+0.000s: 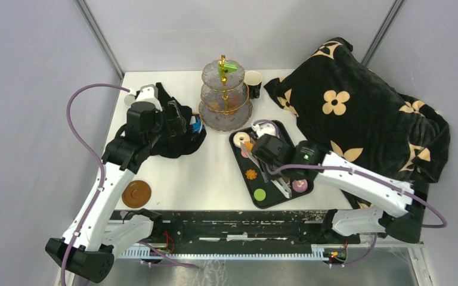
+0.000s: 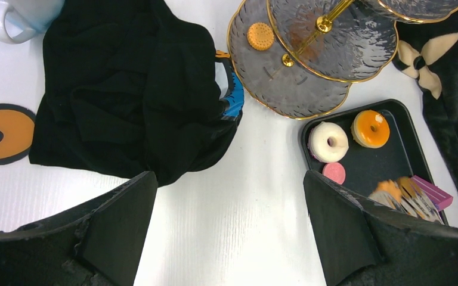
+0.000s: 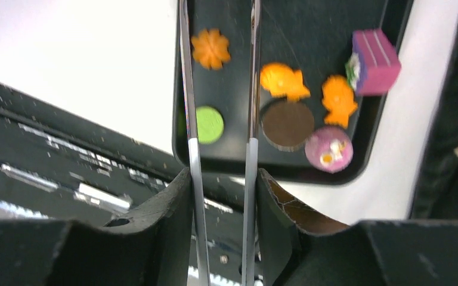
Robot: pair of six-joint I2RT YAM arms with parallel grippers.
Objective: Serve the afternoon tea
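On the black tray (image 3: pixel 310 30) near the table's front edge lies most of the afternoon tea (image 1: pixel 251 174): a white donut (image 2: pixel 328 142), an orange donut (image 2: pixel 370 128), a pink disc (image 2: pixel 334 173), a green disc (image 3: pixel 209 124), a flower-shaped cookie (image 3: pixel 210 49), two more orange cookies (image 3: pixel 283 80), a brown disc (image 3: pixel 287 123), a round purple sweet (image 3: pixel 329 149) and the purple cube (image 3: pixel 374 62).

The right gripper (image 3: pixel 222 179) hangs over that tray, its fingers pressed on a pair of metal tongs (image 3: pixel 189 107). The two tong arms run side by side with a gap between them. Their tips pass out of the wrist view, so whether they pinch a treat cannot be told.

The left gripper (image 2: pixel 229 185) hovers wide open and empty above a heap of black cloth (image 2: pixel 131 89).

On the three-tier stand (image 2: pixel 298 98) behind the tray, one orange biscuit (image 2: pixel 260 36) sits on the lowest plate and something green (image 1: pixel 231 67) rests at the top. By that count serving has barely begun: a treat or two is up, and nearly the whole set waits to go from tray to stand.
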